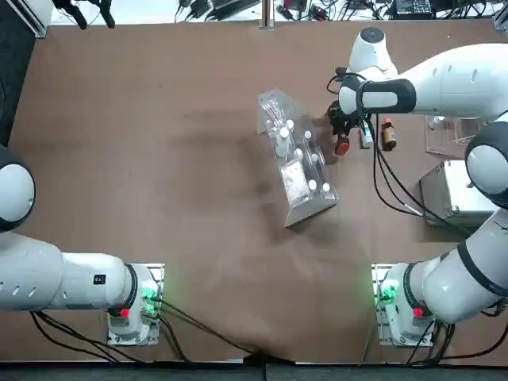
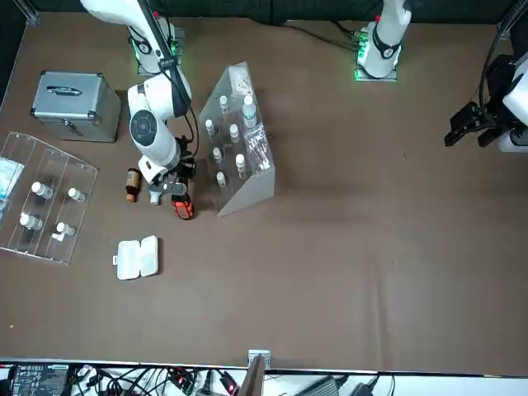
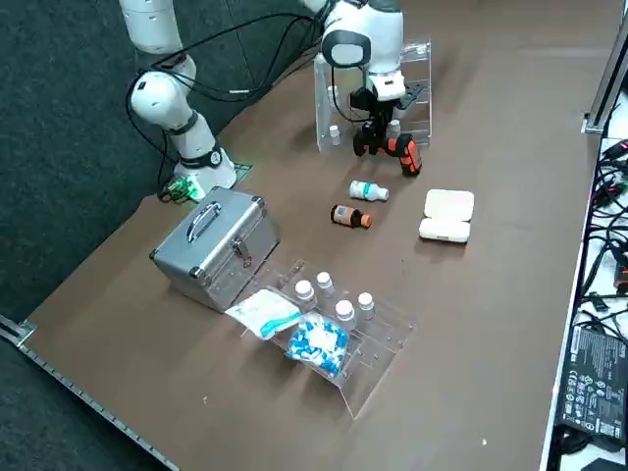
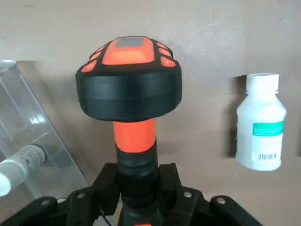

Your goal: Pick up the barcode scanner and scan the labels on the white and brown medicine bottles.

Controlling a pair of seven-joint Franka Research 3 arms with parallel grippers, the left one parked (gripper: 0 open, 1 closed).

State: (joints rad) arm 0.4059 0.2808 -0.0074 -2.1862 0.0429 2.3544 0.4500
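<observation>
Top view: right gripper (image 1: 346, 132) over the far right of the surface (image 1: 159, 159), holding the scanner (image 1: 342, 144) by its handle, head toward the near side. White bottle (image 1: 366, 136) just right of it, mostly hidden; brown bottle (image 1: 388, 133) further right, both lying down. Clear rack (image 1: 295, 163) of vials close on the left. Risk: a swing of the scanner knocks the rack.

Front view: scanner (image 2: 181, 205) low near the surface (image 2: 346, 247), its head clear of the bottles. Brown bottle (image 2: 132, 183) lies beside the arm. Risk: the wrist nudges a bottle and rolls its label out of sight.

Right side view: white bottle (image 3: 368, 190) and brown bottle (image 3: 349, 216) lie near, apart from the scanner (image 3: 401, 151).

Right wrist view: jaws pinching the scanner (image 4: 129, 84) handle. White bottle (image 4: 261, 127) offset, barcode showing. Risk: beam misses unless re-aimed.
</observation>
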